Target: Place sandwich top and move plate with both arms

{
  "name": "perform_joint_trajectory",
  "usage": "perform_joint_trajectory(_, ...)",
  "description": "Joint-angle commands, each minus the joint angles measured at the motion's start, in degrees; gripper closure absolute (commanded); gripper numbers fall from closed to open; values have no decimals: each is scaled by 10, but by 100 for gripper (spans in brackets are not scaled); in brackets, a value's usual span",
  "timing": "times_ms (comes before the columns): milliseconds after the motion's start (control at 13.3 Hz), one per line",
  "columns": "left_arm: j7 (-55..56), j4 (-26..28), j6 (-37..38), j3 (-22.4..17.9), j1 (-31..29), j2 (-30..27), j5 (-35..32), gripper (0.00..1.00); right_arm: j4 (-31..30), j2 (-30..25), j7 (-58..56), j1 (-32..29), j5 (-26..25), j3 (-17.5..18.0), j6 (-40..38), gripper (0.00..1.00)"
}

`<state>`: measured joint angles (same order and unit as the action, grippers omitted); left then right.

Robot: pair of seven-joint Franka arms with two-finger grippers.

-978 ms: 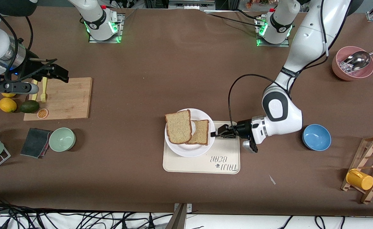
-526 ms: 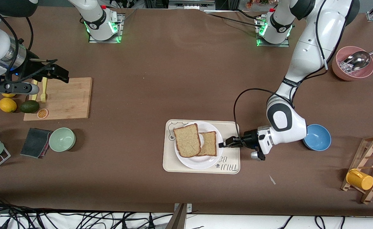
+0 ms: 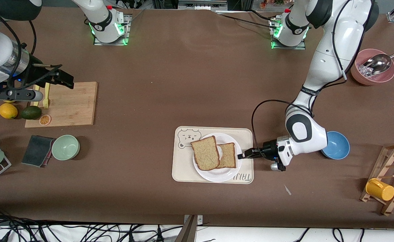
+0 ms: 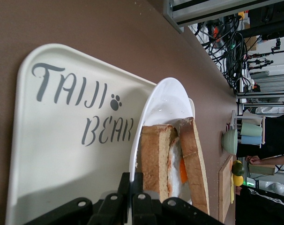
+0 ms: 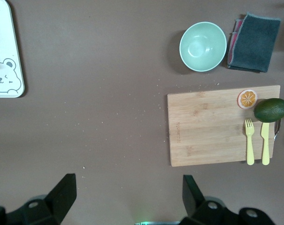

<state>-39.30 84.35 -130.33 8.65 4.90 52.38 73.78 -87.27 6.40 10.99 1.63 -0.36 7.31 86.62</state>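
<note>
While the left hand (image 3: 242,155) clamped the plate (image 3: 217,174) mid-counter, its wrist view revealed an egg (image 4: 175,161) under the bread (image 3: 205,153); the right hand (image 5: 128,199) waited, spread apart.

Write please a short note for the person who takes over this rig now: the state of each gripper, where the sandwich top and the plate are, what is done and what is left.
Left gripper: shut on the plate's rim, at the side toward the left arm's end of the table.
Right gripper: open, holding nothing, waiting above the cutting board.
Plate: on the bear tray, over its printed words.
Sandwich top: on the plate, leaning on the egg slice, not squarely over it.
Done: top placed; plate gripped by one arm only.
Left: probably let go of the plate, draw the left arm back.
</note>
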Motion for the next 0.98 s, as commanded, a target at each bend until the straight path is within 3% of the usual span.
perform_joint_trajectory(0,-25,-30,13,2,-4,31,0,100,-4,-4,-7,-4,9,1,3,0)
perform_joint_trajectory(376,-50,-31,13,3,-15,44,7,100,-3,9,-9,-7,13,0,7,0)
perform_joint_trajectory(451,-45,-31,13,3,-14,40,7,88,-2,7,-6,-7,20,0,7,0)
perform_joint_trajectory(526,-55,-31,13,3,-16,39,9,33,-1,5,-3,-7,21,0,7,0)
perform_joint_trajectory(602,-59,-31,13,3,-21,35,3,0,2,5,-1,-7,23,-1,7,0)
perform_joint_trajectory(903,-50,-30,16,3,-24,18,0,0,3,7,0,-4,37,1,25,0)
